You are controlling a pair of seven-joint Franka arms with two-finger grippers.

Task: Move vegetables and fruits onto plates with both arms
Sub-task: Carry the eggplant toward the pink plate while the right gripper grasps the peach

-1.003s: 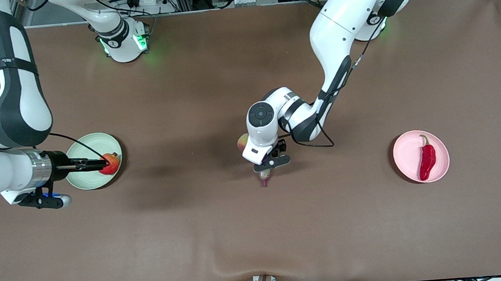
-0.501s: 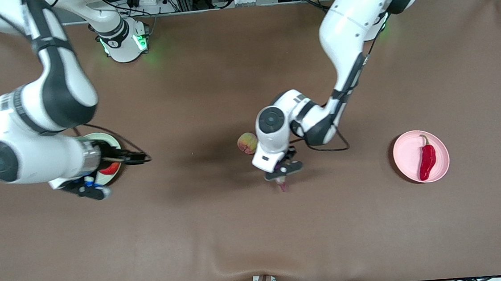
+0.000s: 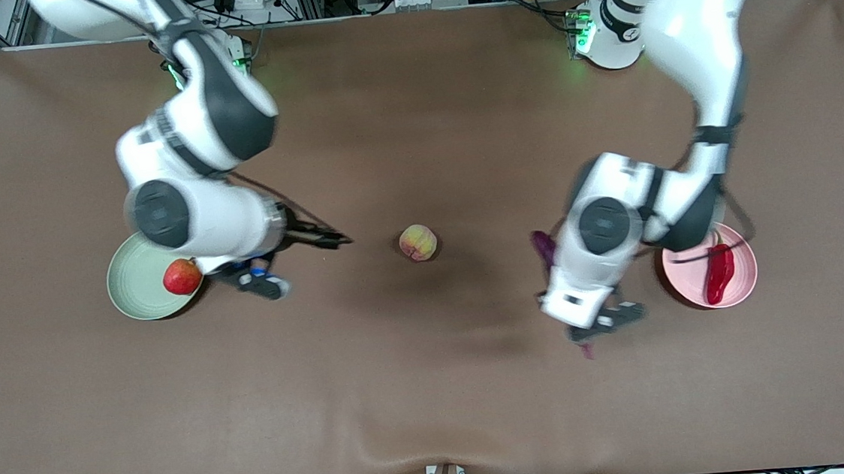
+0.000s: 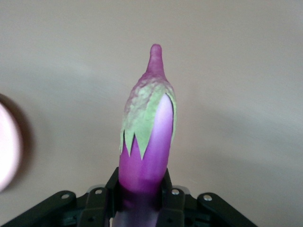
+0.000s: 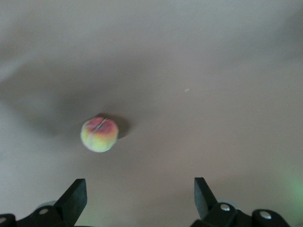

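Eggplant (image 4: pixel 144 156), purple with a green calyx and a pale purple stem tip, was clamped in the left gripper (image 4: pixel 140 196), whose jaws pressed against its sides so that the stem end stuck out past the fingertips over the brown table (image 3: pixel 434 387). In the front view the left gripper (image 3: pixel 593 327) was up in the air over bare table just beside the pink plate (image 3: pixel 683 258), toward the middle of the table from it, and only bits of the eggplant (image 3: pixel 543 246) showed at either side of the white wrist. A blurred edge of the pink plate (image 4: pixel 7 146) appeared at the border of the left wrist view. On that plate lay the red chili pepper (image 3: pixel 719 274), lengthwise, its stem end crossed by the arm's thin dark cable. The right gripper (image 3: pixel 324 239) hung over the table between the green plate (image 3: pixel 131 279) and the peach (image 3: pixel 418 242), pointing toward the peach with nothing in it; its jaws stood wide apart, as the right wrist view showed, the two dark fingertips (image 5: pixel 75 196) well separated around the right gripper (image 5: pixel 139 198). The peach (image 5: pixel 99 134), yellow with a pink blush and a crease, sat alone on the table near its middle, apart from both plates. The pomegranate (image 3: pixel 183 277) rested on the green plate at the rim nearest the peach, close beside the right arm's wrist.
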